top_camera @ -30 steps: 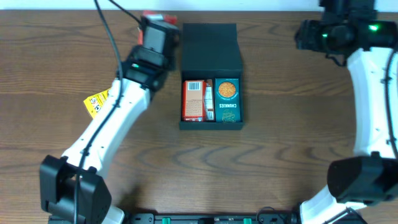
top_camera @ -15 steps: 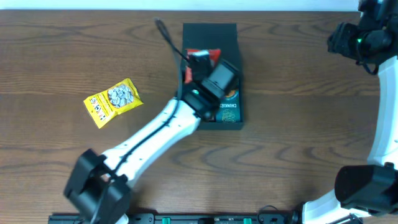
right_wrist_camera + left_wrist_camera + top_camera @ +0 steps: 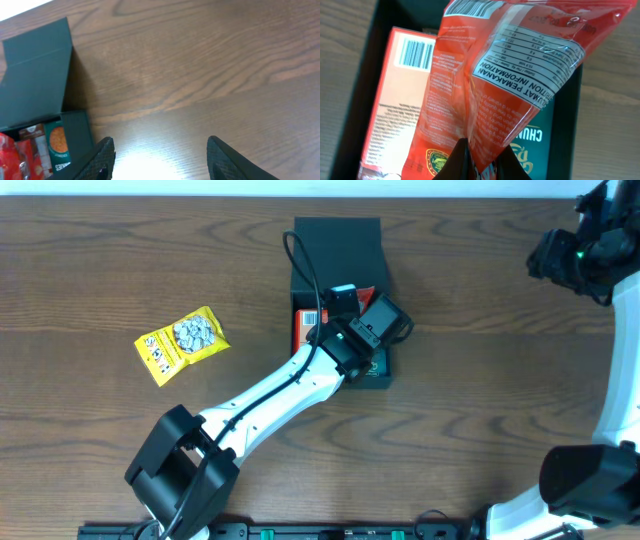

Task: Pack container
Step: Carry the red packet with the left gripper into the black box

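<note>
The container [image 3: 336, 242] is a dark square box in mid-table, its flap lid standing open at the far side. My left gripper [image 3: 343, 298] hovers over its opening, shut on the bottom edge of a red snack packet [image 3: 510, 75]. In the left wrist view the left gripper [image 3: 482, 152] pinches that packet above the box's inside. An orange packet with a barcode [image 3: 395, 95] and a teal packet [image 3: 547, 142] lie inside the container [image 3: 569, 115]. My right gripper [image 3: 159, 150] is open and empty over bare wood, right of the container [image 3: 35, 75].
A yellow snack packet [image 3: 182, 343] lies on the table to the left of the box. The right arm [image 3: 580, 255] stands at the far right edge. The left arm [image 3: 270, 395] stretches diagonally from the front left.
My left arm has swung from the box's left side to over its opening, carrying the red packet. The right arm has drawn back to the right.
</note>
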You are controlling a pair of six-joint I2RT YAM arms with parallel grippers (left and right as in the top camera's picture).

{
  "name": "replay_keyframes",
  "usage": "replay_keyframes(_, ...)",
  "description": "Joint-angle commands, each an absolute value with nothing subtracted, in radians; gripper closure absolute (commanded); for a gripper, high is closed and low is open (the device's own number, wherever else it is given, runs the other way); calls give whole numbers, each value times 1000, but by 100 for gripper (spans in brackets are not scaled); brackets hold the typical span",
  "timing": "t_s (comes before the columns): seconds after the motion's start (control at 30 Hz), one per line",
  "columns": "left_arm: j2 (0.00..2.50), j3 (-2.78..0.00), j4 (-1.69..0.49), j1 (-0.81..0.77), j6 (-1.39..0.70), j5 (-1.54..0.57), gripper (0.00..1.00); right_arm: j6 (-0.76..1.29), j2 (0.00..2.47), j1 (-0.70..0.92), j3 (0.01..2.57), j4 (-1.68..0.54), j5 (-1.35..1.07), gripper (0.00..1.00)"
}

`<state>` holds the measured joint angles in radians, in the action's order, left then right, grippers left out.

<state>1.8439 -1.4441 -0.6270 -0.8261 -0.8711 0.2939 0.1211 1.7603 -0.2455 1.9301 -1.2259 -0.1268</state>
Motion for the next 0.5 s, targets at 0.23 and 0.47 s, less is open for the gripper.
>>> replay_keyframes(0.23,1835,-1452,-626,-879,-905,261,94,115,1745,-288,1951,-1198,-101,37)
replay_keyframes(0.47,1836,-1452,-624,-890,-905,287,59,115,1745,-289,1951,-1173,-101,33)
